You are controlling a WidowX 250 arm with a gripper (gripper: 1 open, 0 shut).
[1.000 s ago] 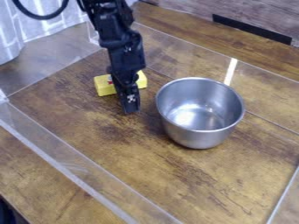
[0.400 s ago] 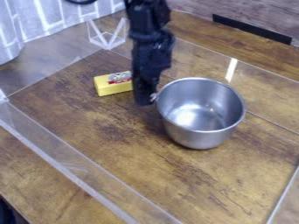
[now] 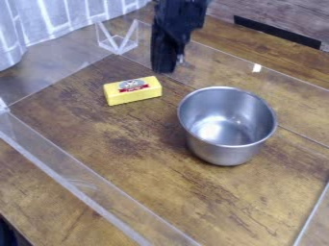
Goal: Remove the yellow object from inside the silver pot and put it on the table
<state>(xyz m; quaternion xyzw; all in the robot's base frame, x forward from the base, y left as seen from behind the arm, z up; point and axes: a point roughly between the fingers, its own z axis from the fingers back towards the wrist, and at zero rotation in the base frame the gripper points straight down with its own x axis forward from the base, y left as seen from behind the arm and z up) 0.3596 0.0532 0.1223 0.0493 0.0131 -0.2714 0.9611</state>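
The yellow object lies flat on the dark wooden table, its red-and-white label facing up, to the left of the silver pot. The pot stands upright and its shiny inside is empty. My gripper hangs pointing down above the table, behind and to the right of the yellow object and well above it. Its fingers are shut with nothing between them, and it touches neither the block nor the pot.
A clear acrylic panel runs along the table's front left edge. A small clear triangular stand sits at the back left, close to my arm. Another clear panel catches light behind the pot.
My gripper left the yellow object on the table, shut its fingers, and rose up and away toward the back right. The block stays where it was set down.
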